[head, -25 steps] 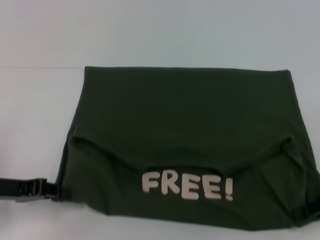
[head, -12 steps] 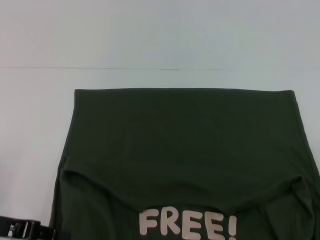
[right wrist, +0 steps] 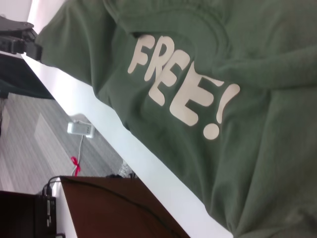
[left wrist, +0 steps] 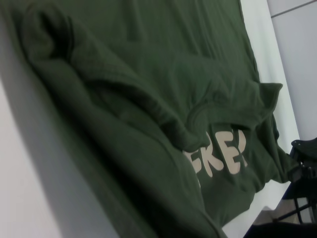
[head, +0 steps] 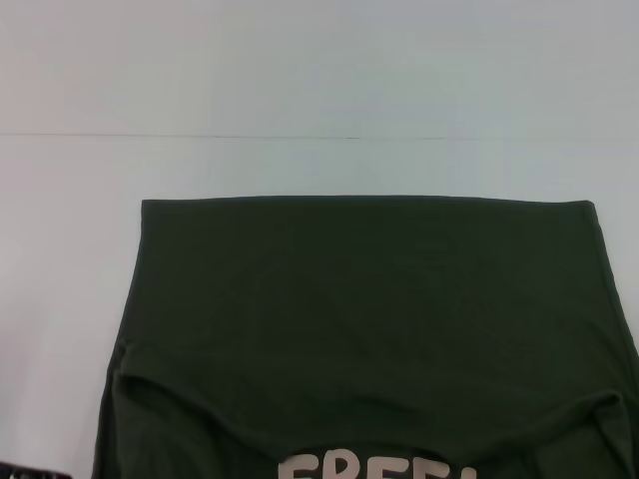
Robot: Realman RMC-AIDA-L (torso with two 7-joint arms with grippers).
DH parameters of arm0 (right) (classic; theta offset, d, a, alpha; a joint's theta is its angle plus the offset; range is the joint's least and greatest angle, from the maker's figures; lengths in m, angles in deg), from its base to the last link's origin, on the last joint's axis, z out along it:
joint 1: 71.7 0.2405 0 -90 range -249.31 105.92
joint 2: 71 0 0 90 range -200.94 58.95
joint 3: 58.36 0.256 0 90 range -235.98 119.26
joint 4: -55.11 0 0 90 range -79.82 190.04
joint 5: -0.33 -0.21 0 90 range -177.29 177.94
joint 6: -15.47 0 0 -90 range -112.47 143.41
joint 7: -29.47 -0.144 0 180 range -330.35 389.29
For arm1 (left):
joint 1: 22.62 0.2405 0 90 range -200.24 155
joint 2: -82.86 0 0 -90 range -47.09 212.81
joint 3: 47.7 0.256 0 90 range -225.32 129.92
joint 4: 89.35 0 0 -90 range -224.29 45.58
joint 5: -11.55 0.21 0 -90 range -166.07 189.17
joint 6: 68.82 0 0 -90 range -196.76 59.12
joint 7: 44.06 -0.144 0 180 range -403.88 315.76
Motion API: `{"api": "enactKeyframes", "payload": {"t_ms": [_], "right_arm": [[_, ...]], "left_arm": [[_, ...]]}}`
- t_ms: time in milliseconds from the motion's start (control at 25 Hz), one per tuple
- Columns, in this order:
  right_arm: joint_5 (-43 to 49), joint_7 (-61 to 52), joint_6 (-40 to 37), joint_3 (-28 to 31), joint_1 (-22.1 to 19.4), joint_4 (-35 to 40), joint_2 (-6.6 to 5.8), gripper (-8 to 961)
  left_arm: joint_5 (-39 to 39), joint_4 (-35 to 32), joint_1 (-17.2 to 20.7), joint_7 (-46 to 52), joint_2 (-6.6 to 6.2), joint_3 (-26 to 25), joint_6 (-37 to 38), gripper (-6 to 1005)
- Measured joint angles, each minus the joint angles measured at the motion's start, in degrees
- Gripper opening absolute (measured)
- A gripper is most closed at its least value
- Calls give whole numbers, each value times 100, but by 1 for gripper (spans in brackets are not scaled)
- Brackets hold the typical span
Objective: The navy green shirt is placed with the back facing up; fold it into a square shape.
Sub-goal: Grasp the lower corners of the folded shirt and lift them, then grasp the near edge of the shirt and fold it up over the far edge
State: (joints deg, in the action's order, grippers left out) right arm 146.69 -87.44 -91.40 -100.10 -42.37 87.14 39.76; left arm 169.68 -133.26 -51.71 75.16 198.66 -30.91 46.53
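The navy green shirt [head: 369, 299] lies on the white table [head: 300, 80], folded, its straight far edge facing away from me. A flap with pale lettering [head: 379, 467] lies on top at the near edge, cut off by the head view's lower border. The lettering [right wrist: 178, 94] shows whole in the right wrist view. My left gripper [right wrist: 29, 42] is at the shirt's near left corner and holds the cloth; only a dark sliver of it [head: 25, 472] shows in the head view. My right gripper [left wrist: 298, 161] grips the near right corner of the shirt [left wrist: 148, 74].
A thin seam [head: 200, 136] crosses the white table beyond the shirt. Past the table's near edge [right wrist: 129, 148] are grey floor, a small white box [right wrist: 79, 128] with a cable, and a dark brown cabinet [right wrist: 124, 208].
The shirt has slid toward me across the table, so the lettering is now half out of the head view. The left gripper has dropped almost out of that view with it.
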Motion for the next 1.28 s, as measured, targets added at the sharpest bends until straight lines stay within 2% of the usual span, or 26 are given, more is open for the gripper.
{"api": "enactKeyframes", "payload": {"t_ms": [160,360,520,640,1040,1120,1280], "right_arm": [[-16,-17,-12,317,9,-5,-32,41],[-18,-478,-24,1251,63,-12,-99,41],[-178,-693,-20,2026,94,-20,-184,41],[-557,-890,102,2391,92,-27,-228,42],[-2038,-1151,1353,2582,163,-368,-228,43],[-2152,-1152,1609,2576,214,-400,-194,43],[-2296,-1087,2212,2573,330,-409,-40,42]], "left_arm": [[-72,25,-101,-43,-60,-289,-17,52],[-482,103,-222,72,-130,-662,-91,52],[-935,201,-279,419,-218,-1018,-521,51],[-1202,359,-334,602,-276,-1332,-913,51],[-2347,970,-343,651,-267,-1470,-2392,52],[-2544,1071,-347,589,-232,-1437,-2704,52],[-2756,1304,-469,344,-160,-1423,-3229,52]]}}
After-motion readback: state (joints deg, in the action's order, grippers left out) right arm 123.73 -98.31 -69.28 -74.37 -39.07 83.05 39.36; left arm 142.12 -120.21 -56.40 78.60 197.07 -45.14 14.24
